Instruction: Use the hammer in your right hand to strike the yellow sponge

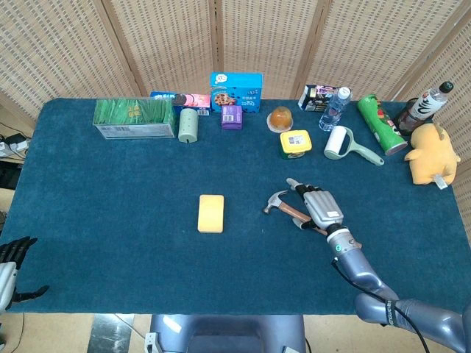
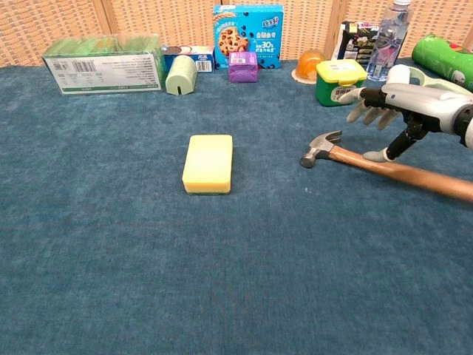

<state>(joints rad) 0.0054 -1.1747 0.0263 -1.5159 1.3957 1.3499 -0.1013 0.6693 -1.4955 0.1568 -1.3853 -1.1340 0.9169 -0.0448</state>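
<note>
The yellow sponge (image 1: pixel 211 213) (image 2: pixel 208 163) lies flat near the middle of the blue table. To its right is the hammer (image 1: pixel 294 212) (image 2: pixel 384 168), wooden handle running right and toward the near edge, metal head (image 2: pixel 321 146) pointing at the sponge. My right hand (image 1: pixel 321 207) (image 2: pixel 403 103) hovers over the handle with its fingers stretched out and apart; only the thumb (image 2: pixel 386 154) reaches down to the handle. It does not grip the hammer. My left hand (image 1: pixel 12 259) hangs off the table's left front corner, fingers apart and holding nothing.
Along the back edge stand a green box (image 1: pixel 134 118), a cookie box (image 1: pixel 236 90), a small purple box (image 1: pixel 231 116), a yellow-lidded green tub (image 1: pixel 295 144), a water bottle (image 1: pixel 333 108), a lint roller (image 1: pixel 344 144), a green can (image 1: pixel 381 123) and a yellow plush toy (image 1: pixel 431 153).
</note>
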